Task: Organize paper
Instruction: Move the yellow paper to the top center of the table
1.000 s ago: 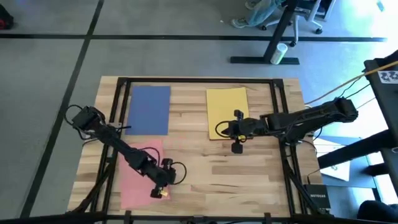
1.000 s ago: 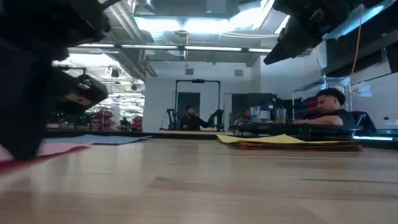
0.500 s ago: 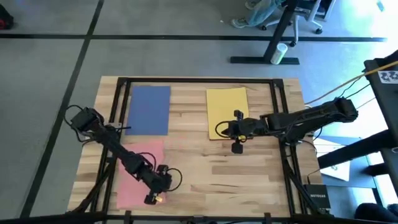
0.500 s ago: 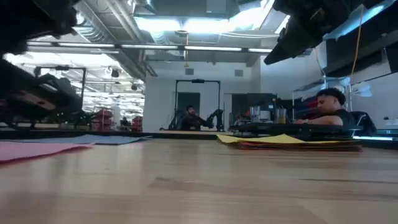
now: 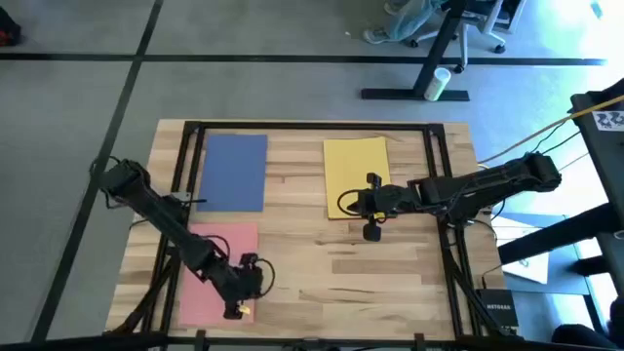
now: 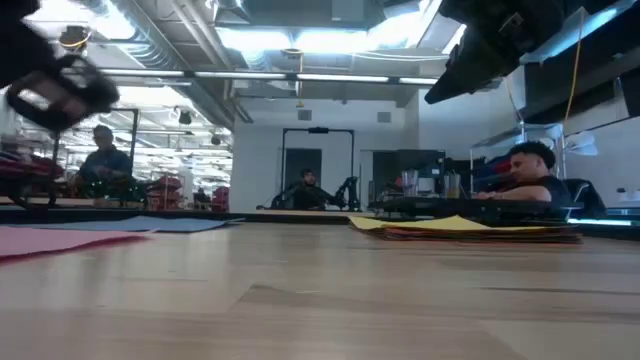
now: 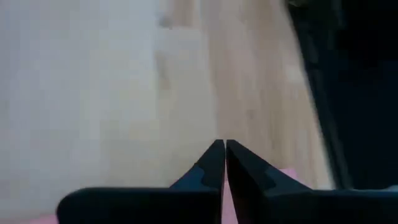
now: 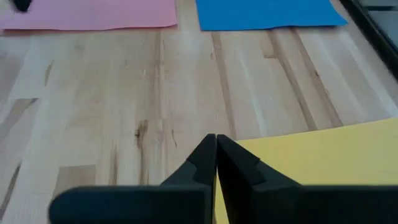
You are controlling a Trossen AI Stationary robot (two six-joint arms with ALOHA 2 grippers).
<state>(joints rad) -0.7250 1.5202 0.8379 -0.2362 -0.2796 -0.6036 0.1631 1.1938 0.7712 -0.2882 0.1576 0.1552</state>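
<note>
Three paper sheets lie flat on the wooden table: a blue one point(image 5: 234, 173) at the far left, a yellow one point(image 5: 357, 175) at the far centre and a pink one point(image 5: 219, 273) at the near left. In the low view the yellow sheet point(image 6: 450, 223) tops a thin stack of darker sheets point(image 6: 490, 235). My left gripper point(image 5: 236, 310) is shut over the pink sheet's near right corner. In the low view it point(image 6: 60, 85) is raised above the pink sheet point(image 6: 60, 240). My right gripper point(image 5: 371, 207) is shut and hovers above the yellow sheet's near edge point(image 8: 292, 155).
Black frame rails point(image 5: 312, 125) run along the table's far edge and down both sides. Bare wood point(image 5: 370, 283) fills the near right half. Beyond the table stand desks, a chair and seated people point(image 6: 530, 170).
My left gripper has moved toward the table's near left corner and risen off the pink sheet. The sheet's raised edge has settled flat, and its near end has slid slightly toward the left edge.
</note>
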